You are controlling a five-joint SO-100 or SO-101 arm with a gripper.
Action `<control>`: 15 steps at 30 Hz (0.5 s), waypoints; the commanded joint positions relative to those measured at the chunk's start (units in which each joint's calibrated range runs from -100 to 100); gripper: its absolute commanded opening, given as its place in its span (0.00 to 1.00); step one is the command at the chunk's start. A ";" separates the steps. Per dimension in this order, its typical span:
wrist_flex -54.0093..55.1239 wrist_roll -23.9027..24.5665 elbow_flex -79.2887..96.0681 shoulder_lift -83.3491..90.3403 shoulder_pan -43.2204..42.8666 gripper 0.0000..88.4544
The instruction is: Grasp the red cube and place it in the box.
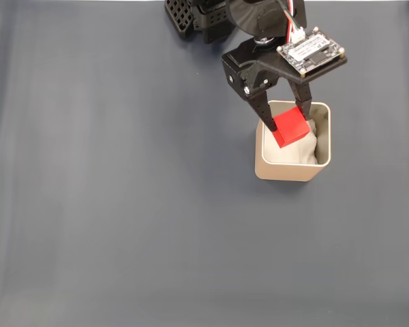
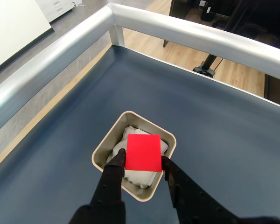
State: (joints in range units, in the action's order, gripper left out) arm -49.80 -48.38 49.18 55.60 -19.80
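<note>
A dark blue-grey cloth covers the counter (image 1: 123, 204), which is fenced by a silver rail (image 2: 186, 32) with a wooden floor beyond it in the wrist view. The box (image 1: 286, 172) stands toward the far edge of the counter in the fixed view, close to the arm's base, its white padding (image 1: 312, 146) showing inside. The gripper (image 1: 283, 122) is clenched on the red cube (image 1: 290, 128), one finger on each of two opposite faces, and holds it right over the box opening; in the wrist view the cube (image 2: 143, 152) sits centred above the padding. Whether it already touches the padding cannot be told.

The step in hand looks like the release. To do it well, the cube should be lowered a little further between the walls, kept level and clear of the rim, then the jaws opened gently so neither finger drags it sideways. A straight lift out afterwards would avoid catching the thin wall and tipping the box.
</note>
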 commanded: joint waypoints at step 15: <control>1.17 -1.71 -0.68 1.39 -0.96 0.27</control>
State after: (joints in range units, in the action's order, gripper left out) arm -49.80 -49.60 49.18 55.60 -20.48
